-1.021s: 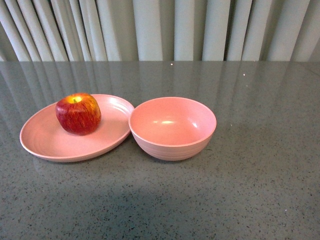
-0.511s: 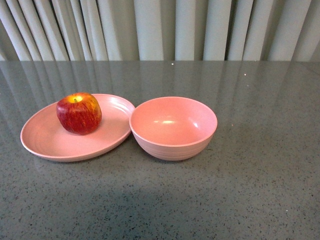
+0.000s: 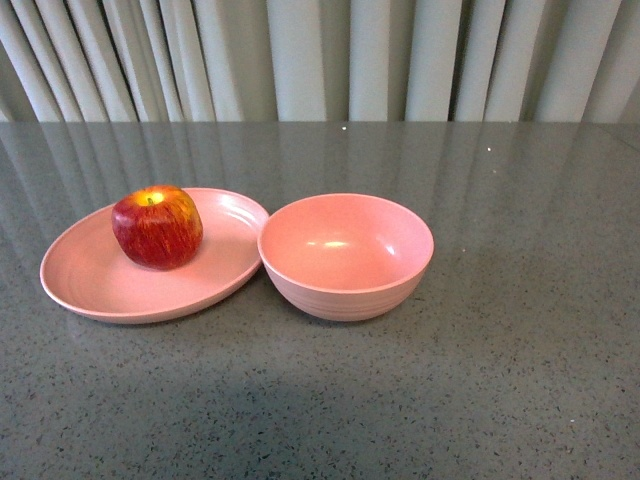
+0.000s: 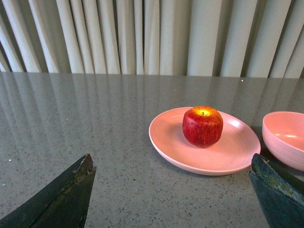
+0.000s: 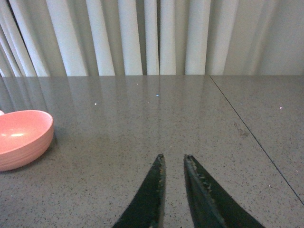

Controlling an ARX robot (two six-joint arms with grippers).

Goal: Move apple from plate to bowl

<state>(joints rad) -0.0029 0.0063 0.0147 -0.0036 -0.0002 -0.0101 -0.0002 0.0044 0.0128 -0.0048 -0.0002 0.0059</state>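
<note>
Left of centre in the front view, the apple (image 3: 157,227) is seen resting stem up on the plate (image 3: 90,280), toward the plate's far half. The bowl (image 3: 346,255) is found at frame centre, just right of the plate, with the two rims touching or nearly so; nothing is held in it. Both are set on a grey speckled table (image 3: 500,380), backed by a pale pleated curtain (image 3: 320,60) along the top of the frame. Neither arm is shown in the front view.

The left gripper (image 4: 172,160) is recorded as released, its fingers spread wide, with the apple (image 4: 203,126), plate (image 4: 166,137) and bowl (image 4: 285,137) lying well beyond it. The right gripper (image 5: 174,156) is recorded with its fingers drawn almost together, nothing grasped, over bare table apart from the bowl (image 5: 21,137).
</note>
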